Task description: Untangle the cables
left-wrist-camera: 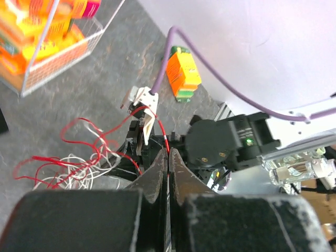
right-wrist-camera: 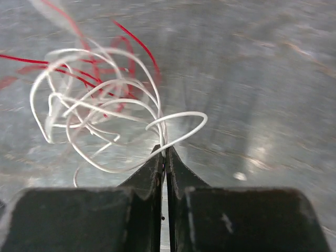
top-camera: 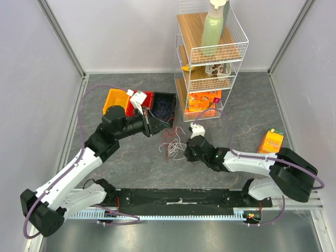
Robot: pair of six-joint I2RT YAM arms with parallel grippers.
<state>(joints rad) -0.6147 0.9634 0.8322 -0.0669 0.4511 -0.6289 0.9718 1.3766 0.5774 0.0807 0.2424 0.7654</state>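
Left gripper [left-wrist-camera: 168, 153] is pinching fully shut on red cable [left-wrist-camera: 161, 131] | right gripper [right-wrist-camera: 164, 152] is clamping white cable [right-wrist-camera: 181, 114] | tangle [top-camera: 173, 143] is lying mid-table [top-camera: 247, 110] between both | risk: pulling apart is likely cinching knots, or thin wire slipping free

Both arms look the same to me: left arm [top-camera: 79, 170] and right arm [top-camera: 247, 161] have white link shells and black joint housings. A mauve hose [top-camera: 79, 118] runs along each. Left claw [left-wrist-camera: 168, 157] and right claw [right-wrist-camera: 163, 153] are matte black with tapered fingers. Green LED [left-wrist-camera: 249, 140] on the right wrist housing.
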